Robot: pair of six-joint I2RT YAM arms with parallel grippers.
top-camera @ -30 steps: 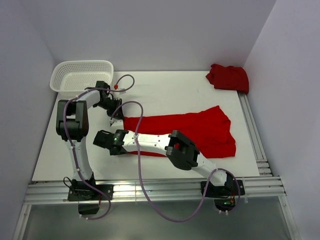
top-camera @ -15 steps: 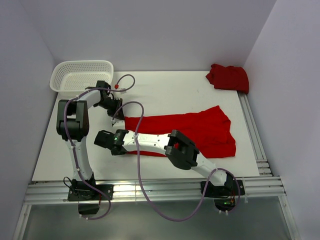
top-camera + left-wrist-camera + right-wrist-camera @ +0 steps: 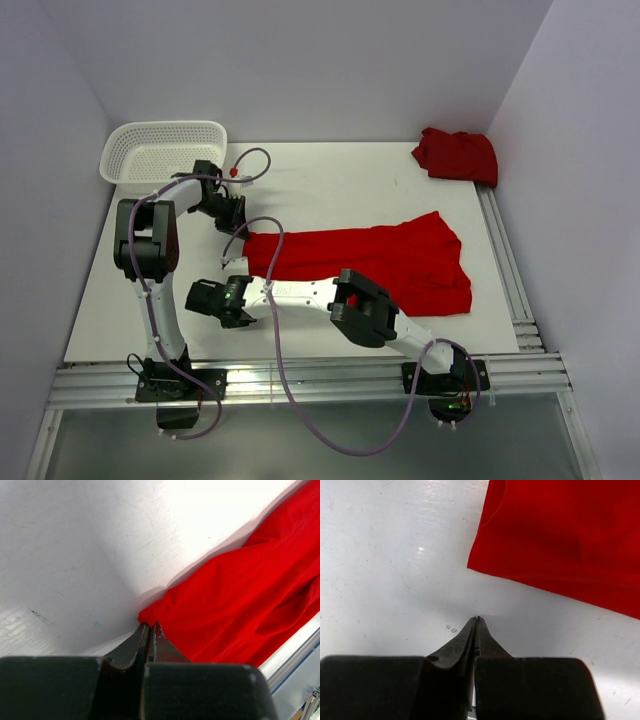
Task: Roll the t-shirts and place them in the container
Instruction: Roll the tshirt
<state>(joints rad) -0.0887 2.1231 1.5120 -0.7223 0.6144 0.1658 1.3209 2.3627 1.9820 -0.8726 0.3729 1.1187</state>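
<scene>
One red t-shirt [image 3: 385, 255] lies spread across the table's middle. My left gripper [image 3: 234, 230] is shut on its far left corner; in the left wrist view the fingertips [image 3: 150, 625] pinch the tip of the fabric [image 3: 240, 585]. My right gripper [image 3: 207, 299] reaches left across the near side and is shut with nothing in it. Its tips [image 3: 478, 618] rest over bare table, a short way from the shirt's near left corner [image 3: 485, 565]. The right forearm hides the shirt's near left edge from above. A second red t-shirt [image 3: 456, 154] lies crumpled at the back right.
A white mesh basket [image 3: 128, 140] stands at the back left corner, just behind the left arm. Metal rails [image 3: 505, 255] run along the right side and the near edge. Walls enclose the table on three sides.
My right gripper has gone from open to shut without catching cloth and has drawn back toward the near edge. The left gripper keeps its hold, barely moved.
</scene>
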